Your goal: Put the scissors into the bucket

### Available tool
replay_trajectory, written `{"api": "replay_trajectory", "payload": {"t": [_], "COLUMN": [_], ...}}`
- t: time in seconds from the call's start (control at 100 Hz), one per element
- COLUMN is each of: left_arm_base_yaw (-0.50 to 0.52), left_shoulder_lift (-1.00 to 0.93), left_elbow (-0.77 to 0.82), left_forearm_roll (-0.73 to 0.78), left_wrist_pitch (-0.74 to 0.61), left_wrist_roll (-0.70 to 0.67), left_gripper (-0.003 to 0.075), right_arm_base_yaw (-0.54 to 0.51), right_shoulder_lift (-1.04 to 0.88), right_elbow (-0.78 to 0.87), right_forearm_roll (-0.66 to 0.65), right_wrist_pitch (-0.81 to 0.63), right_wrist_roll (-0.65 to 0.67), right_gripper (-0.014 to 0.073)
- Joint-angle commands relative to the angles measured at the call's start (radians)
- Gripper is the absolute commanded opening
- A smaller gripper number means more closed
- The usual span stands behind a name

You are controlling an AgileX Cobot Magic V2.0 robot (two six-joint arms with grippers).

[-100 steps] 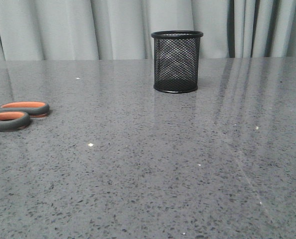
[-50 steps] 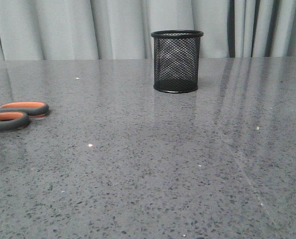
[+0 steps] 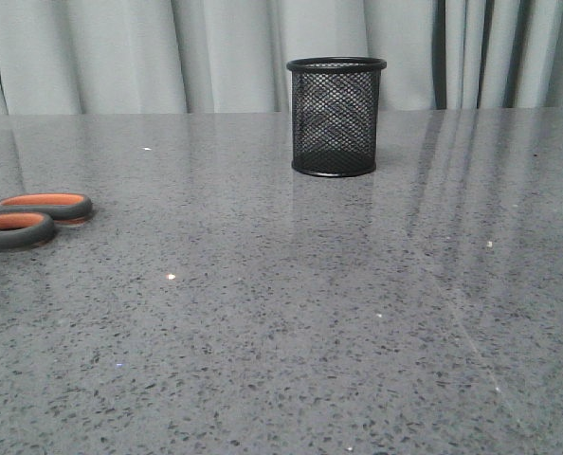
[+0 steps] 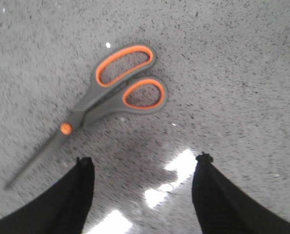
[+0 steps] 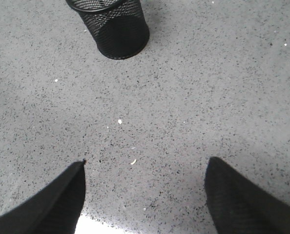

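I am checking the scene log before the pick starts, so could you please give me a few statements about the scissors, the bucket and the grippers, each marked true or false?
1. The scissors lie flat on the table. True.
2. The bucket has tipped onto its side. False: it stands upright.
3. The left gripper is shut on the scissors. False: it is open above the table, and the scissors lie apart from its fingers.
4. The scissors are already in the bucket. False: in the front view they lie at the table's left edge, far from the bucket.
5. The right gripper is open and holds nothing. True.
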Motion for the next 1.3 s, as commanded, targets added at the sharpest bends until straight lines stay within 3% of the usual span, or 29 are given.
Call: {"api": "replay_trajectory", "payload": {"t": [0.0, 0.23, 0.38, 0.74, 1.29], "left_arm_base_yaw": [-0.023, -0.079, -0.127, -0.176, -0.176], "left_shoulder_lift": [0.048, 0.176, 0.239, 0.379, 0.471], "left_elbow": [-0.080, -0.171, -0.191, -0.193, -0.195], "left_forearm_roll": [-0.010, 0.072, 0.156, 0.260, 0.262], "left_wrist_pitch": [0.031, 0.031, 0.031, 0.031, -0.012], "left_wrist_roll": [0.095, 0.393, 0.495, 0.535, 0.577], "left_gripper": [0.0398, 0.0398, 0.0402, 0.0402, 0.0402], "right_arm_base_yaw": [0.013, 0.039, 0.052, 0.070, 0.070], "right_shoulder_lift": [-0.004, -0.004, -0.004, -0.004, -0.004], "right_elbow": [-0.035, -0.035, -0.035, -0.035, -0.035], "right_forearm_roll": [0.024, 0.024, 0.024, 0.024, 0.024], "right_wrist_pitch": [-0.043, -0.041, -0.039, -0.039, -0.051], "right_wrist_roll": [-0.019, -0.026, -0.034, -0.034, -0.034], "right_gripper": [0.0466, 0.0466, 0.0466, 0.0466, 0.0466]}}
